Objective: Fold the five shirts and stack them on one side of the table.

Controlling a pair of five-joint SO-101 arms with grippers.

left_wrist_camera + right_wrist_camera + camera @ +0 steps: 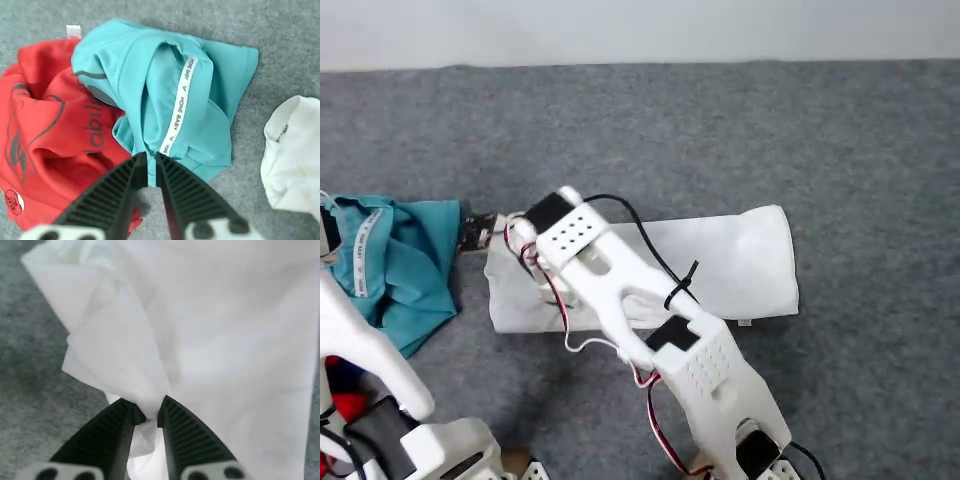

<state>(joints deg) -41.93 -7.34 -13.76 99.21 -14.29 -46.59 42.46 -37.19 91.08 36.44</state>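
White shirt lies roughly folded into a wrinkled oblong mid desk, with the right end effector clamped on a bunched edge. Teal shirt, crumpled and showing white neck tape, overlaps the red shirt at the desk's left side. The left end effector is shut and empty above its fabric.

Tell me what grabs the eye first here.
The long white fabric shirt stretches across the middle of the grey felt table, a fold of it pinched in the right gripper. At the high view's left edge, a crumpled teal shirt lies over a rumpled red printed shirt, with the left gripper shut and empty above the teal cloth.
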